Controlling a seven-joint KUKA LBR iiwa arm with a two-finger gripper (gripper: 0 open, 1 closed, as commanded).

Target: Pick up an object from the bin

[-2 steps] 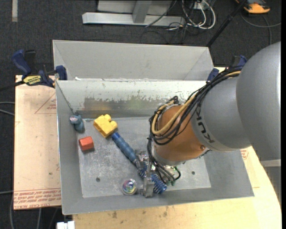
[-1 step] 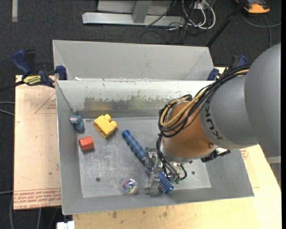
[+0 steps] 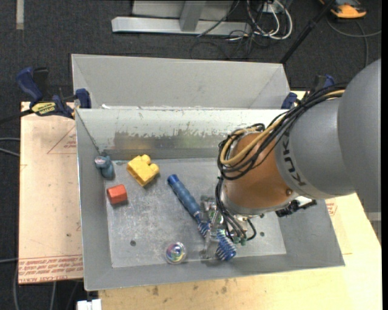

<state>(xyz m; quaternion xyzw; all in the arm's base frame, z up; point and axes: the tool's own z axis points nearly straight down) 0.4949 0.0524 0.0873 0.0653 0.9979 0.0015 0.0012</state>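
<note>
This is a robotics lab, a test cell rather than a home or shop. A heavy grey industrial arm (image 3: 327,151) with a cable bundle (image 3: 242,151) looped at its wrist reaches into a bare sheet-metal bin (image 3: 176,85). The bin holds a few odd test pieces: a yellow block (image 3: 143,169) and a red cube (image 3: 117,194). Around it lies dark carpet (image 3: 48,36), with loose cords (image 3: 267,21) and a metal stand (image 3: 176,18) beyond.

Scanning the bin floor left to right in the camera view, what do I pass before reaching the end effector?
small grey-blue piece → red cube → yellow block → blue rod → end effector
</note>
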